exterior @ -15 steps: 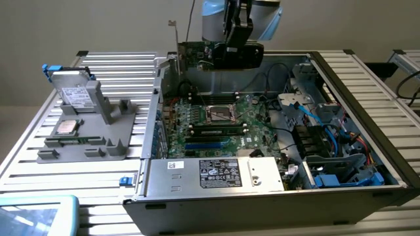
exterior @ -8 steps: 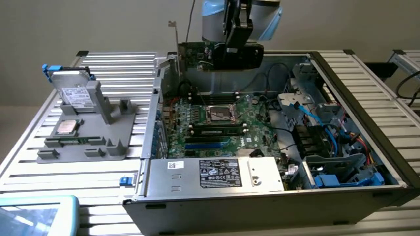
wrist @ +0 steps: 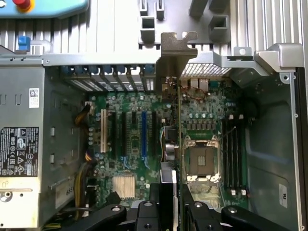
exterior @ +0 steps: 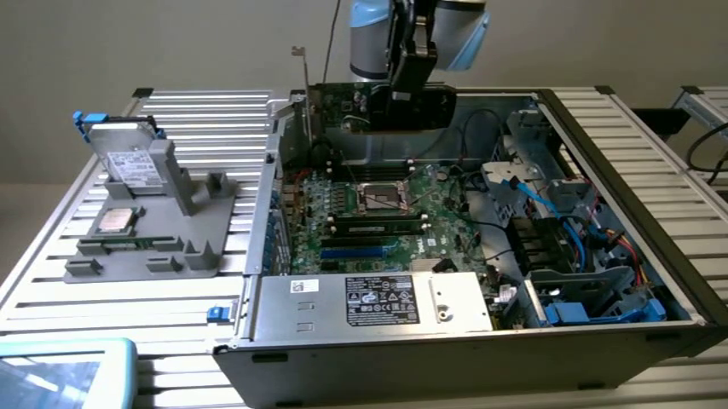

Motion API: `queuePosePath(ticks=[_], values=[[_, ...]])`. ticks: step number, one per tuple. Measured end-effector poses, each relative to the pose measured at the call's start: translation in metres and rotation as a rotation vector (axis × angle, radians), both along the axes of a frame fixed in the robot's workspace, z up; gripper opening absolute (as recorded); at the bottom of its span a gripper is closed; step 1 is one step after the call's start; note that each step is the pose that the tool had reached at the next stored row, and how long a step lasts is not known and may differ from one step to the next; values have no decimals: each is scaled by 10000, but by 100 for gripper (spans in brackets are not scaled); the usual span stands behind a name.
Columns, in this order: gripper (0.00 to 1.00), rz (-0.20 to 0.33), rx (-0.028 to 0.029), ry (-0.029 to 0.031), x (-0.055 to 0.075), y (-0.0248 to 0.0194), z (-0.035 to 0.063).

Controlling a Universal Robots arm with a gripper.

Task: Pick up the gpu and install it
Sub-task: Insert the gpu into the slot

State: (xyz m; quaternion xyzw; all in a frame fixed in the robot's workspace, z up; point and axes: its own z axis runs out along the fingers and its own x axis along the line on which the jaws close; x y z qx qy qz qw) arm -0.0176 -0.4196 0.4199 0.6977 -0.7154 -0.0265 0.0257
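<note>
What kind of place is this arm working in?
Likely a computer-assembly bench: an open desktop PC case on a slatted metal table, a grey parts fixture beside it, and the gripper holding the gpu.

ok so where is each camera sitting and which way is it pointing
Exterior view: off the arm, above the open computer case, looking down into it at a slant; the arm and pincer show, holding the gpu upright.
Wrist view: on the wrist, looking along the pincer down at the motherboard; the gpu appears edge-on.
Shared: gpu, pincer, motherboard, processor socket.
</note>
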Motion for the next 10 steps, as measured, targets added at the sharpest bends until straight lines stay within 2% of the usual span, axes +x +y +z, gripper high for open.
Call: queuePosePath(ticks=[10], values=[[27, -129, -11, -4, -73, 0, -181]])
